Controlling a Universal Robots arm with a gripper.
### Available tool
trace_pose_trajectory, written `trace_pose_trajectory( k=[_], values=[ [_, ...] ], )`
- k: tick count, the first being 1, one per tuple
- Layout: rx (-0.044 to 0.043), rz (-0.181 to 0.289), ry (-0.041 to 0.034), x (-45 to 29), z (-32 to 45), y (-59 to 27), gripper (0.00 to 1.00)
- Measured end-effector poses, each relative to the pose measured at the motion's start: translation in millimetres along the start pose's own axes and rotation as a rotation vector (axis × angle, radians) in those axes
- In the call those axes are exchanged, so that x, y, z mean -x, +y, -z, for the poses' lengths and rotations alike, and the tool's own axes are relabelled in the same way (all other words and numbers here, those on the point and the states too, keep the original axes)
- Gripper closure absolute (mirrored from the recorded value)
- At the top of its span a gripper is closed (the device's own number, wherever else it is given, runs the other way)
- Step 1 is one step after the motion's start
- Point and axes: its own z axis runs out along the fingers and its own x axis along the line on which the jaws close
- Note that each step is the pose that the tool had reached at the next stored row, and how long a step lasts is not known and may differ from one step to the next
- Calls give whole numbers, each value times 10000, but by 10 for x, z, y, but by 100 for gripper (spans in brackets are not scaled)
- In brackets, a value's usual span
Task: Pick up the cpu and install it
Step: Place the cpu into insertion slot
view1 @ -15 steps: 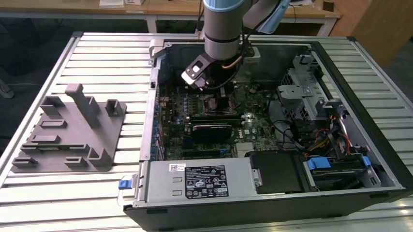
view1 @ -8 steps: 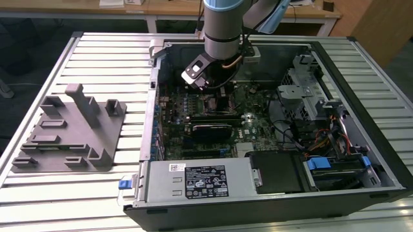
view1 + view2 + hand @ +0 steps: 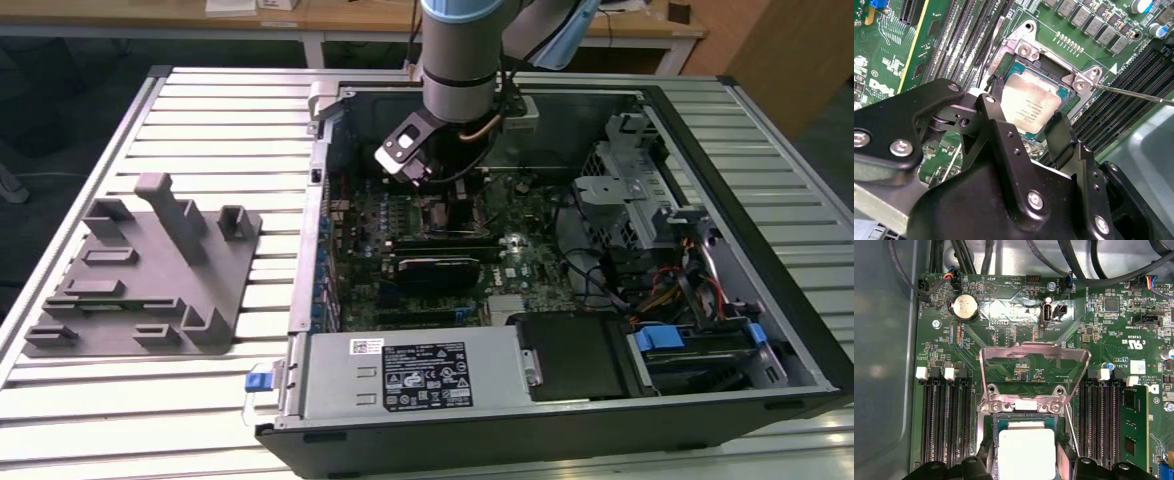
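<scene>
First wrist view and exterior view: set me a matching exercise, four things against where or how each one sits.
1 cpu
2 load plate
3 grey block
4 coin cell

a hinged up, open
b on the slatted table, to the exterior view's left of the case
c just below the end effector
d round and silvery, flat on the motherboard

Pairs: 1-c, 2-a, 3-b, 4-d

The cpu [image 3: 1029,102] (pale silvery top, square) lies flat, seemingly seated, in the open socket [image 3: 1024,50].
</scene>
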Motion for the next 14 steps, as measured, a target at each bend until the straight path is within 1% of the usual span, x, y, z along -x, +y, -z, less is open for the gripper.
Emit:
trace_pose_trajectory(
  k=[3, 4, 14],
  values=[
    [-1, 0, 0, 1, 1, 0, 40],
    [-1, 0, 1, 0, 1, 0, 46],
    [-1, -1, 5, 0, -2, 0, 46]
  ],
)
